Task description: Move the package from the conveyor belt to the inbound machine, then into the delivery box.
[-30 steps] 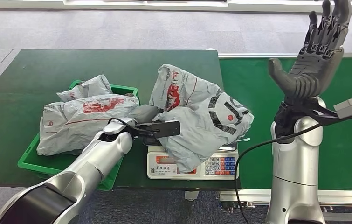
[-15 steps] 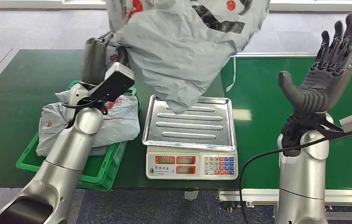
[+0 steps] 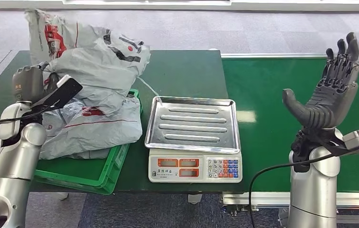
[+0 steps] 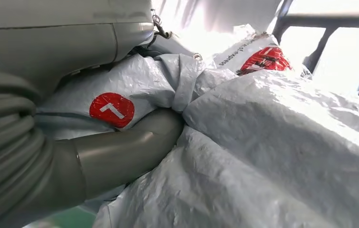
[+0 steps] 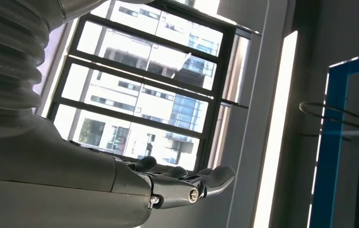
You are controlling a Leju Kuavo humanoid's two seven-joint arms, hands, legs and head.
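While left hand point(image 3: 27, 84) grips package point(image 3: 92, 57) above green box point(image 3: 96, 175), right hand point(image 3: 327, 92) raised, spread, empty.

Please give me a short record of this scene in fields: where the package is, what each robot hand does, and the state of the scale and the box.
package: grey mailer bag, lifted above the green box
left robot hand: grips the bag
right robot hand: raised over the conveyor belt, fingers spread, holding nothing
scale: tray bare
box contents: another grey bag lies inside
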